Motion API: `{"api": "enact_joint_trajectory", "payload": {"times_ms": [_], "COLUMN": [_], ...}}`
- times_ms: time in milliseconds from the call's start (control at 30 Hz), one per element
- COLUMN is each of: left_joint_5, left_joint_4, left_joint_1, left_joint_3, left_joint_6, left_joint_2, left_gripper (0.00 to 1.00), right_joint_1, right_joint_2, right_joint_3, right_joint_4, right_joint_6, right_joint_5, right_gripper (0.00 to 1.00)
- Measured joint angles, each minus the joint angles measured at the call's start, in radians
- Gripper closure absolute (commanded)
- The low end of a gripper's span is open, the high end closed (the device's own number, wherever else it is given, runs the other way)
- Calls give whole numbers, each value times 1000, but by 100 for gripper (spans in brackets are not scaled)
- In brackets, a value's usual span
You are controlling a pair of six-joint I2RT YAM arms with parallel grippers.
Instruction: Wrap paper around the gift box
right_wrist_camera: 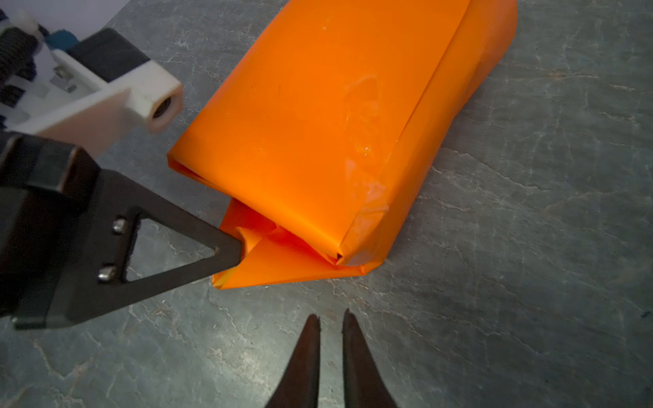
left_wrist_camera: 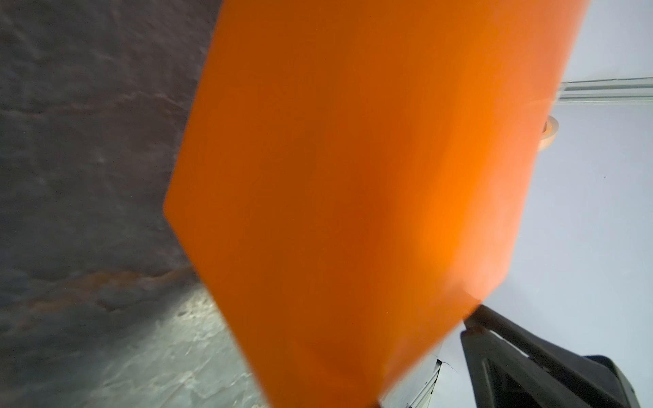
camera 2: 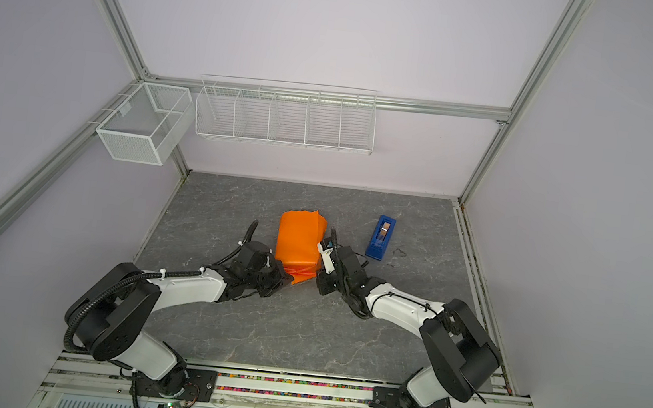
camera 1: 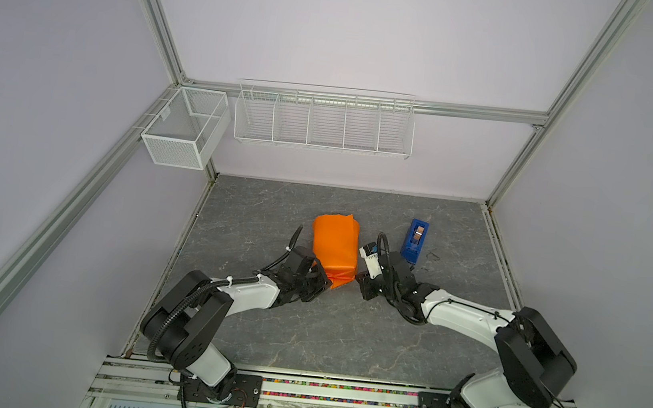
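Our left gripper [right_wrist_camera: 243, 252] pinches the near end flap of the paper [camera 1: 334, 245], which is folded round the hidden gift box. Our right gripper [right_wrist_camera: 331, 323], a narrow gap between its tips and nothing held, hovers just beside that flap. A tape dispenser [camera 1: 415, 240] stands near the paper.

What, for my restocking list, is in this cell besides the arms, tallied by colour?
Orange: 1, the paper, folded into a bundle
Blue: 1, the tape dispenser
White: 2, the mesh basket and the wire rack
Dark: 1, a small loop, too small to identify
Total: 5
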Motion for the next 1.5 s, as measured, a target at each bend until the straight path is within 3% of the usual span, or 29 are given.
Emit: {"api": "enact_joint_trajectory", "payload": {"times_ms": [567, 867, 1033, 1300, 1500], "left_joint_5": [0, 0, 0, 0, 0], "left_joint_4": [-34, -41, -49, -57, -68], "left_joint_1": [0, 0, 0, 2, 6], "left_joint_3": [0, 1, 1, 1, 5], "left_joint_6": [6, 6, 7, 6, 6], "left_joint_2": [-14, -20, -28, -33, -42], "left_gripper": [100, 100, 100, 100, 100], "right_joint_1": [5, 5, 18, 59, 65], "right_joint_2": [156, 140, 53, 45, 103], "right_joint_3": [72, 73, -35, -134, -123], "right_joint_4": [97, 89, 181, 312, 349], "right_joint_6": [31, -12, -158, -473, -619], "right_joint_5": [-29, -43, -87, -135, -136], "right_gripper": [91, 79, 56, 54, 54]}}
